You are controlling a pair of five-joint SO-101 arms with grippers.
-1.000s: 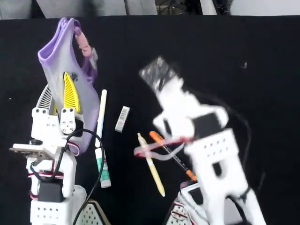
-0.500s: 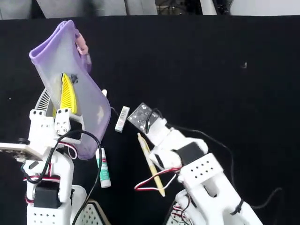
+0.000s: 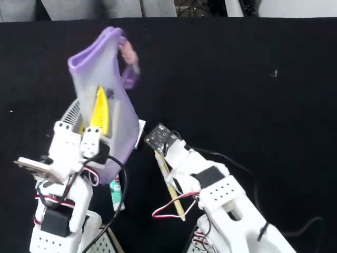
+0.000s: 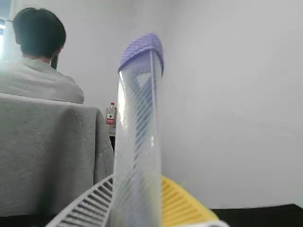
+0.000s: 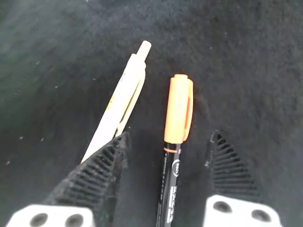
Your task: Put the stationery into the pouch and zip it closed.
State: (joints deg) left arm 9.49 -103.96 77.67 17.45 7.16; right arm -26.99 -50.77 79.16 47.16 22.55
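Early stage of the packing task. The pouch (image 3: 100, 79) is off the table (image 3: 253, 79), raised on the left side of the scene in the left gripper (image 3: 90, 117), whose white and yellow fingers are closed on its lower part. It is a soft, translucent lilac sleeve with a ribbed sheen and an opaque purple band at its upper end, where a pink tag (image 3: 128, 52) hangs. That end appears unzipped, and no stationery can be made out inside. In the middle, near side, the right gripper (image 5: 169, 137) is lowered over the table with its black ribbed fingers (image 5: 102, 175) spread apart. They straddle the orange marker (image 5: 178, 113) without touching it. The marker has a smooth orange cap with a clip and a black barrel. The cream pen (image 5: 120, 106), slim and glossy with a plunger tip, lies just beside it, passing under one finger. A white stick with a green end (image 3: 115, 192) lies near the left arm's base, and a small white block (image 3: 141, 126) shows at the pouch's edge. By this evidence nothing is packed: each item must be lifted and dropped in, then the zip drawn shut. The table covering is matt black cloth.
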